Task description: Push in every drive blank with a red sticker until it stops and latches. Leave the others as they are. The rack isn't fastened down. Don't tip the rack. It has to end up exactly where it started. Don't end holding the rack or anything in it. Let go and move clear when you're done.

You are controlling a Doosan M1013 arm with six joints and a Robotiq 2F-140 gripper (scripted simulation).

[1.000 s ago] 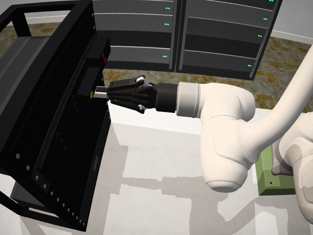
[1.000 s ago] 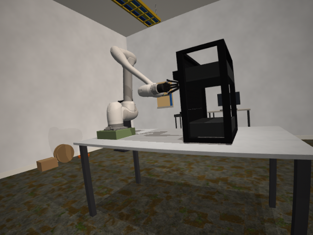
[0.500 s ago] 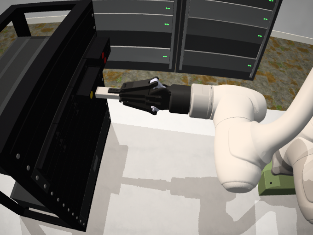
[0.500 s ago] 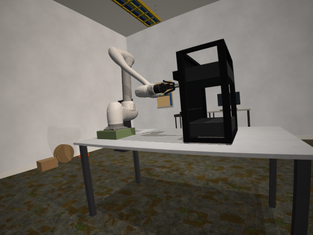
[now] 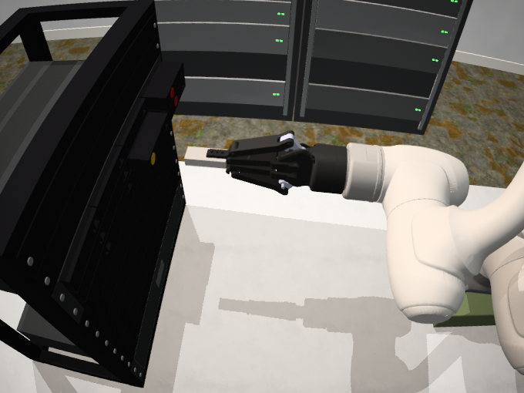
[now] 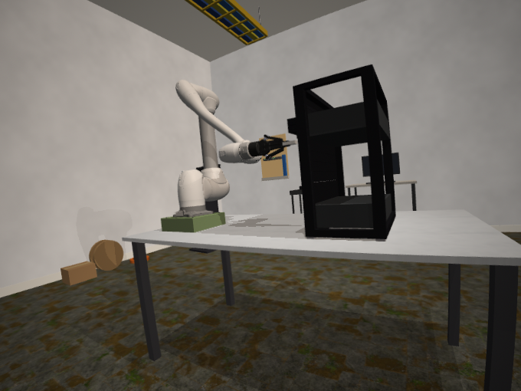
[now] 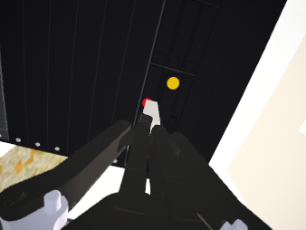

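Server cabinets (image 5: pixel 230 93) behind, white worktop (image 5: pixel 262 253) (image 6: pixel 269 248) under the open-frame rack (image 5: pixel 146 359) (image 6: pixel 375 126). Gripper (image 5: pixel 227 159) (image 6: pixel 289 143) (image 7: pixel 148 110) closed on a slim light bar, tips short of the rack front. Red-stickered blanks (image 5: pixel 162 86) stick out, upper part of the rack, beside the yellow-stickered one (image 5: pixel 146 139). Risks: sideways aim error shoves yellow in; pushing past the stop, that high, tips or slides the unfastened rack; stopping early leaves a blank unlatched.

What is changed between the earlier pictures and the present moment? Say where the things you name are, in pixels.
The gripper (image 5: pixel 188 156) (image 6: pixel 293 142) (image 7: pixel 148 110) has moved back, away from the rack (image 5: pixel 95 75) (image 6: pixel 376 168) (image 7: pixel 68 68), with its fingers closed. Nothing was visibly taken hold of or let go. The rack, the yellow sticker (image 5: pixel 152 158) (image 7: pixel 173 83) and the red stickers (image 5: pixel 172 92) (image 7: pixel 146 101) stayed where they were in the top view.
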